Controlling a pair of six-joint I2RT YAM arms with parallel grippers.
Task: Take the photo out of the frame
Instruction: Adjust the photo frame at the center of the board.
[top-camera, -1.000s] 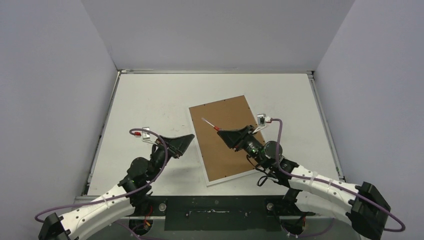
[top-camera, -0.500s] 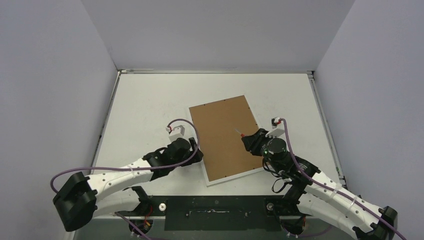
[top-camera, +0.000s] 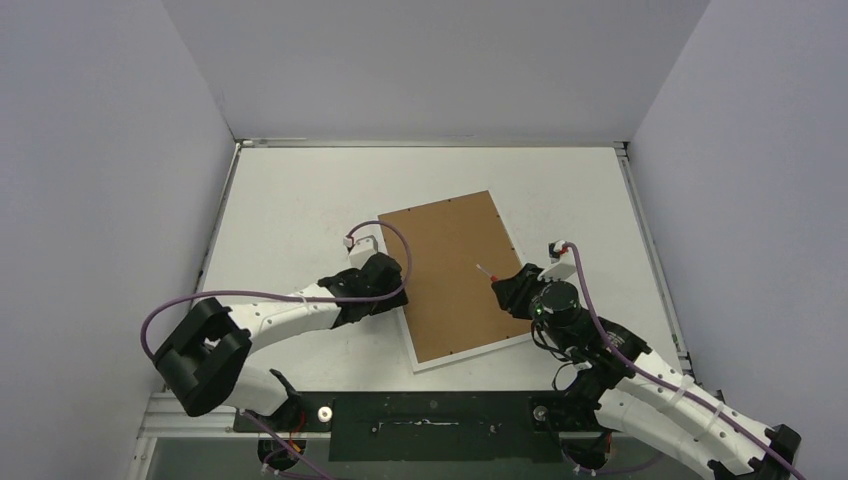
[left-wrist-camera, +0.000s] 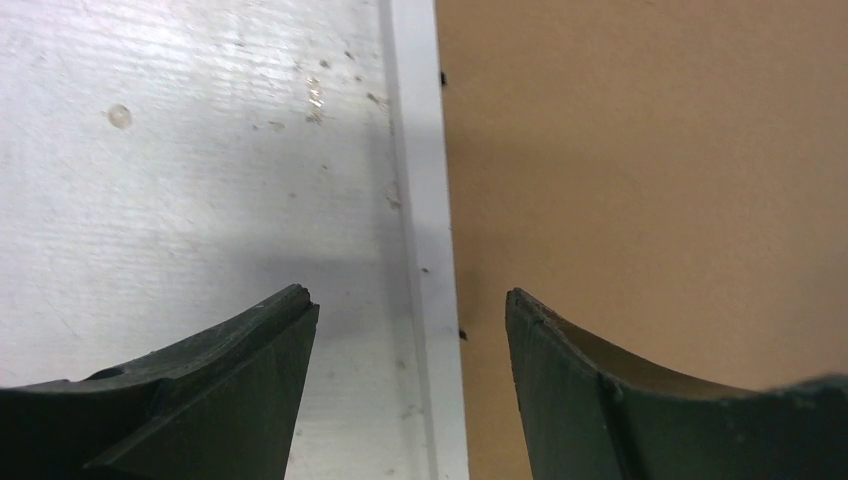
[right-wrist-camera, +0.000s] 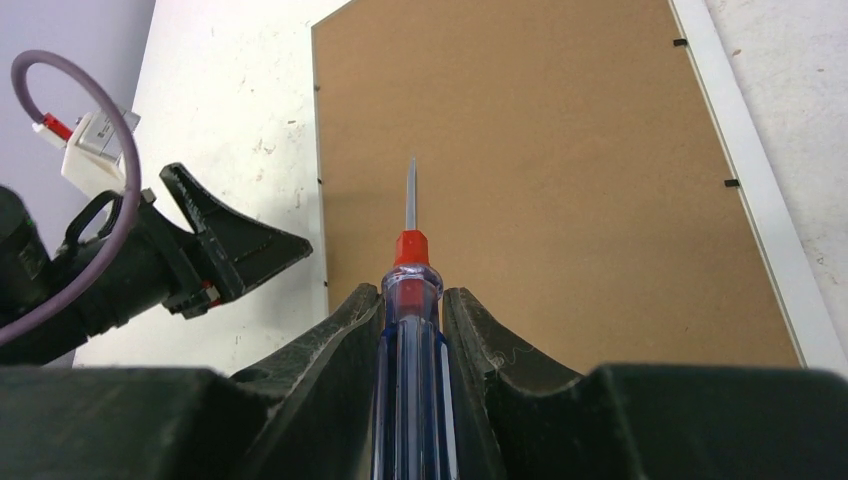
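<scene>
The frame lies face down mid-way across the bench, backing fitted. The photo is hidden, so removal appears unstarted. The left end effector, jaws apart, straddles the frame's left border. The right end effector is clamped on the screwdriver.

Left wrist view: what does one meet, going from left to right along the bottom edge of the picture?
Finger of the left gripper → table → frame's white border → frame's brown back → the gripper's other finger.
</scene>
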